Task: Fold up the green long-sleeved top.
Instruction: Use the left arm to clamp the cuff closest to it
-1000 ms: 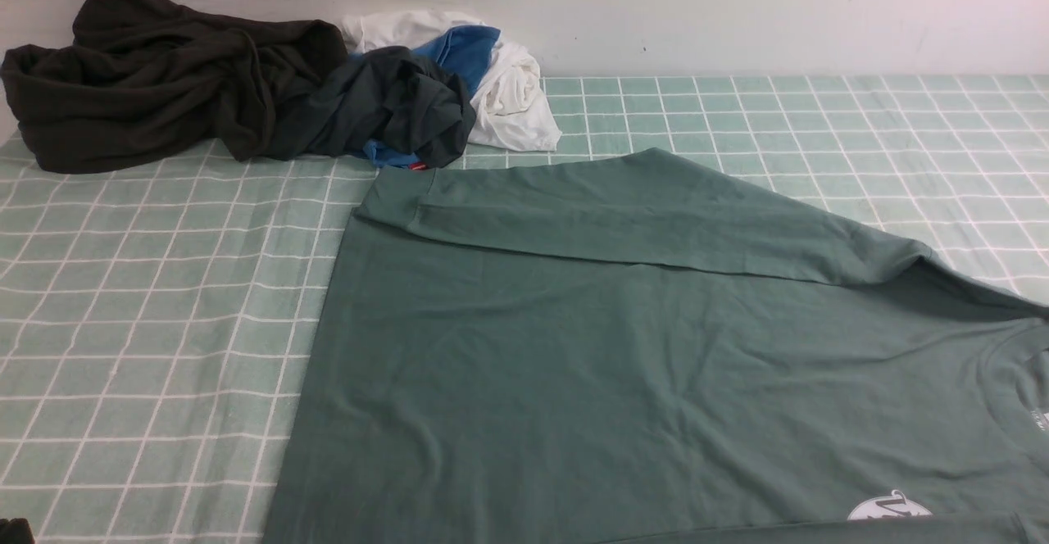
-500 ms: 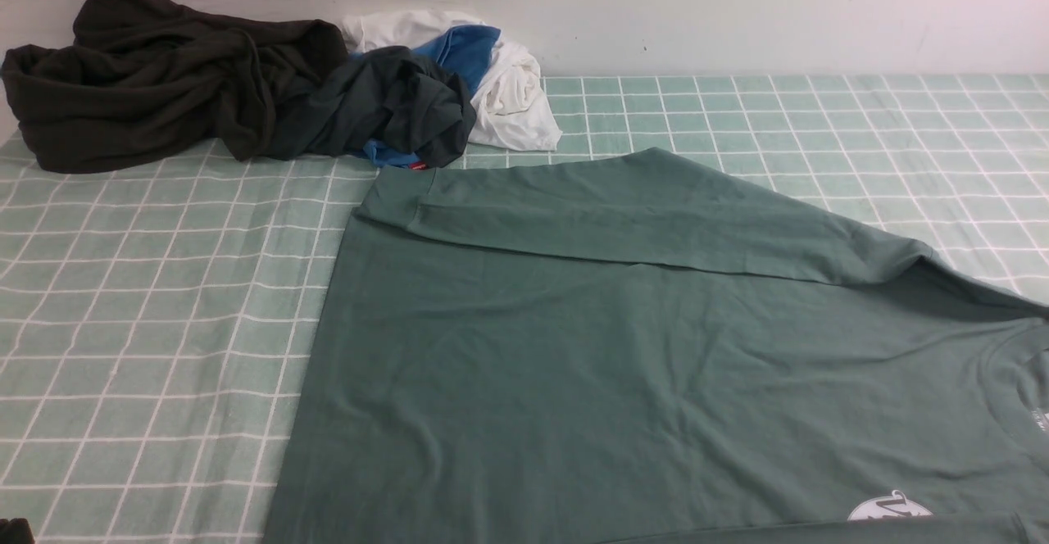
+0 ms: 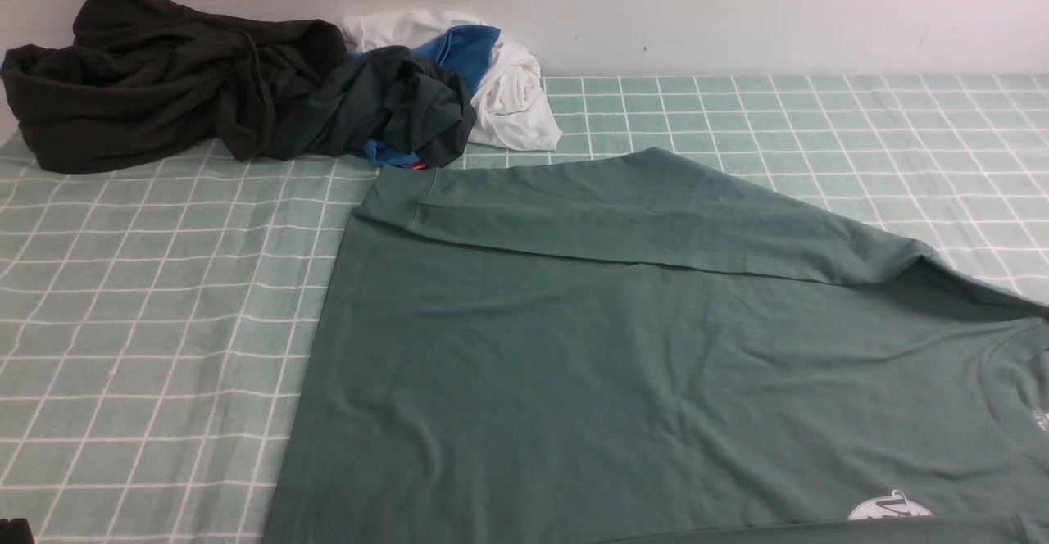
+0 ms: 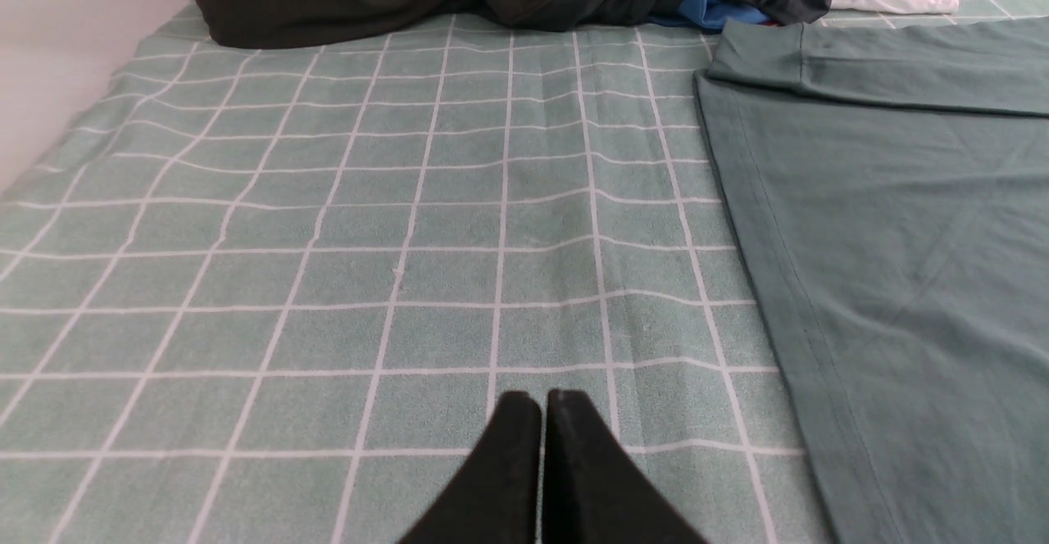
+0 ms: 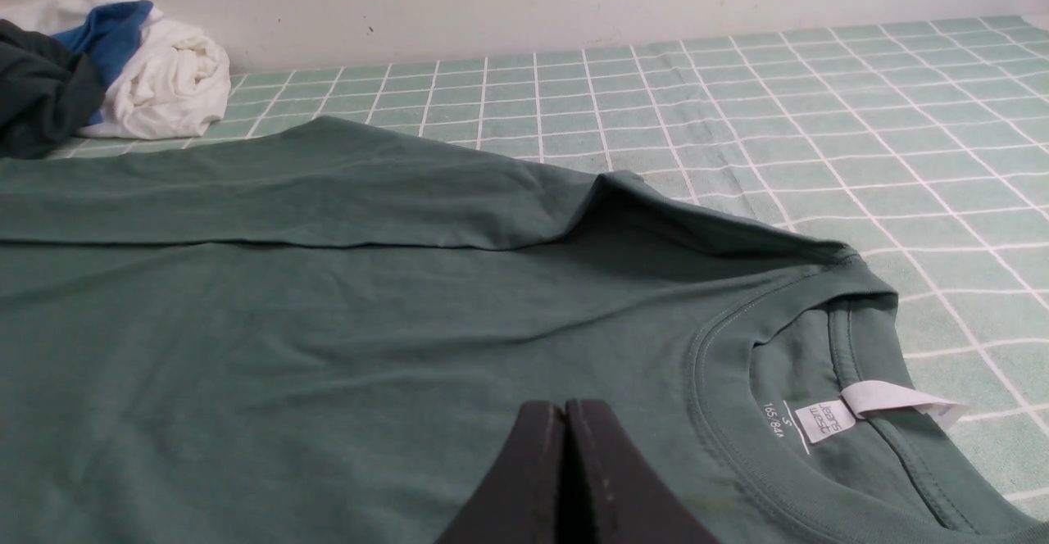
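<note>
Two grippers, our left gripper and right gripper, are pinched closed, holding nothing. In the front view we see the top flat at lower right, dark clothes at upper left.

Green long-sleeved top flat, sleeve folded across

Bench covered by pale green white-grid cloth. Flat on it, centre to right: green long-sleeved top, far sleeve folded across body. Far left by wall: heaped dark garments, touching bunched white and blue garments.
</note>
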Robot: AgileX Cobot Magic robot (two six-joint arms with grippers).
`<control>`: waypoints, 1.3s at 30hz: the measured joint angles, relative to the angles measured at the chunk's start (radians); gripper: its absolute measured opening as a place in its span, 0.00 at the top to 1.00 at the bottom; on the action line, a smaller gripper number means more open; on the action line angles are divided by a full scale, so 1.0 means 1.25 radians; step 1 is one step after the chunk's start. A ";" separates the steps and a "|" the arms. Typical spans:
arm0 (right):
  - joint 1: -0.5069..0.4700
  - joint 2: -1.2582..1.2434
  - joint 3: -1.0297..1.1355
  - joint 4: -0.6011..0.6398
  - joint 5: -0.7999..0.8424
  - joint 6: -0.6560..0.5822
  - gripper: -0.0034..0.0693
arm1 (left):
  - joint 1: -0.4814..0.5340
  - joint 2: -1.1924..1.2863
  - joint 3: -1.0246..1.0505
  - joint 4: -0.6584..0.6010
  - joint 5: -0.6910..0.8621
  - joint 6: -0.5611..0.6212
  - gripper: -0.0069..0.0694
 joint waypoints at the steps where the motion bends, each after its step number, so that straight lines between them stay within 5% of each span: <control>1: 0.000 0.000 0.000 0.000 0.000 0.000 0.97 | 0.000 0.000 0.000 0.000 0.000 0.000 0.91; 29: 0.000 0.000 0.000 0.000 0.000 0.000 0.97 | 0.000 0.000 0.000 0.029 -0.001 -0.005 0.91; 34: 0.000 0.000 0.000 0.010 0.000 0.001 0.97 | 0.000 0.000 0.002 -0.043 -0.010 -0.067 0.91; 39: 0.000 0.000 0.000 0.144 -0.009 0.055 0.97 | 0.000 0.000 0.006 -0.252 -0.027 -0.226 0.91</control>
